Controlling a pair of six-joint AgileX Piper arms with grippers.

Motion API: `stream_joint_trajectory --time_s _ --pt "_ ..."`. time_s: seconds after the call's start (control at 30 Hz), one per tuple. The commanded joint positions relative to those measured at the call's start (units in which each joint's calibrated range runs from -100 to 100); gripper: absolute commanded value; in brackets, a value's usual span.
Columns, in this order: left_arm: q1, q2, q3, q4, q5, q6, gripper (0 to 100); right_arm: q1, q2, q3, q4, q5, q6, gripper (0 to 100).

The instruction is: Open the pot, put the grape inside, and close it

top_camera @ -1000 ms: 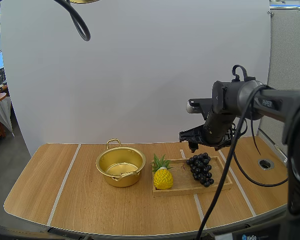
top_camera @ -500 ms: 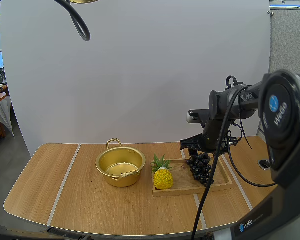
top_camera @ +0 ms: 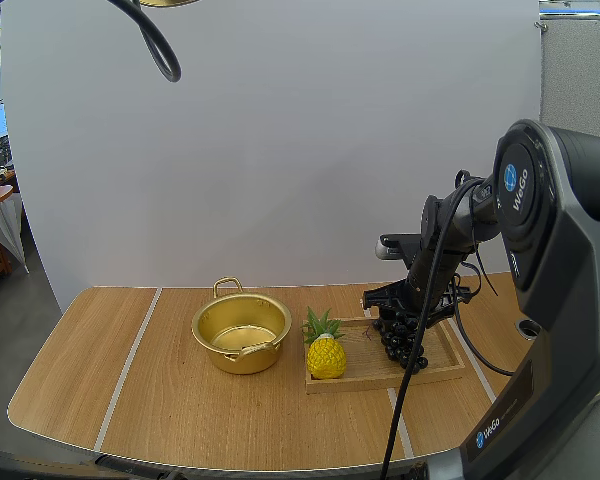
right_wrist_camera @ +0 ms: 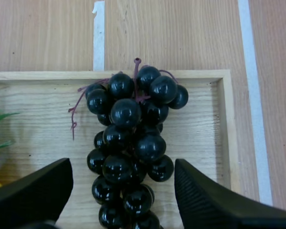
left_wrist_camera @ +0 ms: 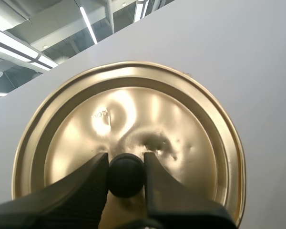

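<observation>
Lid (left_wrist_camera: 181, 114) is held aloft by the left gripper (left_wrist_camera: 126, 161), clamped on its black knob (left_wrist_camera: 126, 177), so the pot (top_camera: 241, 333) mid-table stands open. Grape bunch (right_wrist_camera: 128, 143), at the wooden tray's (right_wrist_camera: 38, 75) right end, is straddled by the wide-open, empty right gripper (right_wrist_camera: 123, 167) for pickup.

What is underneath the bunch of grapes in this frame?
The bunch of grapes lies on the floor of the wooden tray, which sits on the table. The patch directly beneath the bunch is covered, so it cannot be checked.
</observation>
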Motion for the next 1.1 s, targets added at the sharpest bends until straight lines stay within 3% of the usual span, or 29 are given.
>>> stream_joint_trajectory --time_s 0.0,0.9,0.93,1.0,1.07 --pt "-0.10 -0.07 -0.54 0.04 -1.95 -0.59 0 -0.25 1.24 -0.30 0.23 -1.46 -0.79 100" --pt "-0.10 -0.07 -0.54 0.04 -1.95 -0.59 0 -0.16 10.65 -0.30 0.12 -10.47 -1.90 100" --pt "-0.10 -0.07 -0.54 0.04 -1.95 -0.59 0 -0.16 10.65 -0.30 0.12 -10.47 -1.90 92" --pt "-0.10 -0.07 -0.54 0.04 -1.95 -0.59 0 -0.16 10.65 -0.30 0.23 -10.27 -1.90 63" --pt "-0.10 -0.07 -0.54 0.04 -1.95 -0.59 0 -0.16 10.65 -0.30 0.49 -9.06 -1.90 14"
